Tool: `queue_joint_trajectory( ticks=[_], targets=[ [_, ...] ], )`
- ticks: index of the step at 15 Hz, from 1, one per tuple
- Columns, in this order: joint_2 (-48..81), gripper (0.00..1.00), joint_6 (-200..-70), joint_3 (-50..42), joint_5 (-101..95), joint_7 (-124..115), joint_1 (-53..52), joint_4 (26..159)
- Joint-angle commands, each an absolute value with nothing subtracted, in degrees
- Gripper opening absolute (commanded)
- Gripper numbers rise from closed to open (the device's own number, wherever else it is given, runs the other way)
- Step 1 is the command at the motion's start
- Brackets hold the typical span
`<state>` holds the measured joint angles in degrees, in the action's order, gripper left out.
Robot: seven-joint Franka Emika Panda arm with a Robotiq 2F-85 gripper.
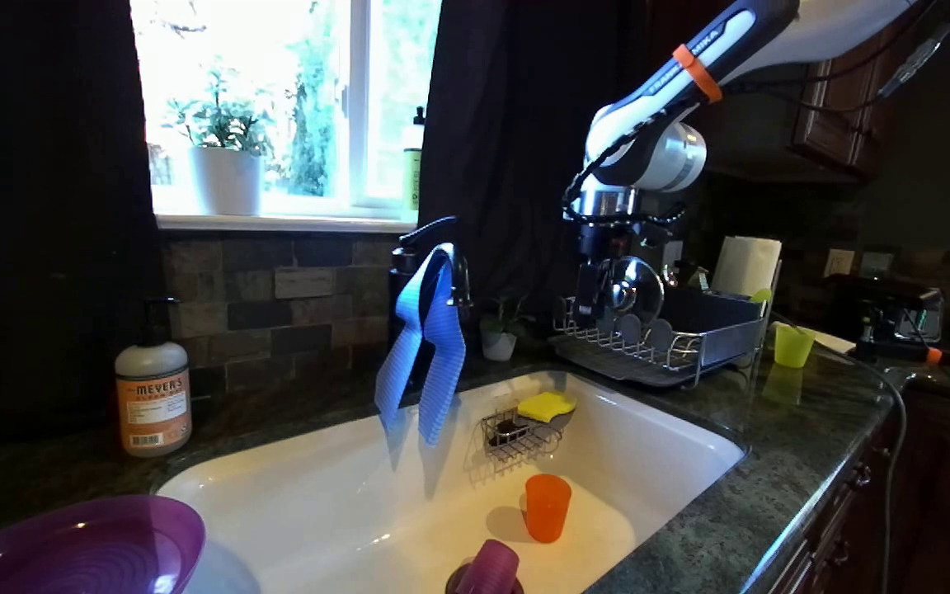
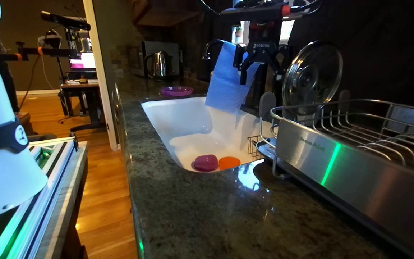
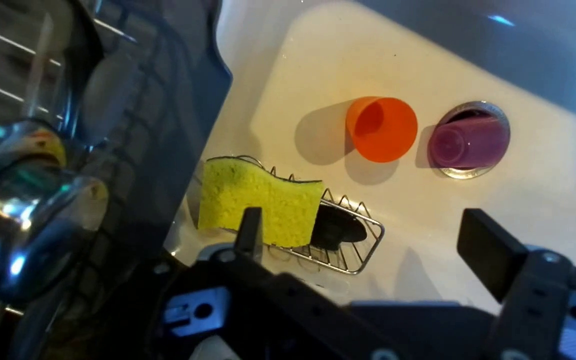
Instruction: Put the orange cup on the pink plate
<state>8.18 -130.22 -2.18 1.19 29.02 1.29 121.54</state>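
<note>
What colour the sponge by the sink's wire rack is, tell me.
Yellow; the sponge shows best in the wrist view.

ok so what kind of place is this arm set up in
Looks like a kitchen, probably in a home: there's a white sink, a metal dish rack beside it and, in an exterior view, a shiny kettle beyond the sink.

Bright orange, the cup in the white sink! Purple plate beside the sink, and over the sink hangs finely ribbed blue cloth.
</note>
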Motion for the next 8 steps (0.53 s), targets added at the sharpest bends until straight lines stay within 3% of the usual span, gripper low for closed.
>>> queue_joint_trajectory(
  ticks=[1, 8],
  targets=[
    [8.29, 1.0, -130.13, -1.26, 1.13, 29.05, 2.26, 121.27],
    [13.39, 1.0, -131.64, 1.13, -6.5, 9.5, -2.53, 120.48]
  ],
)
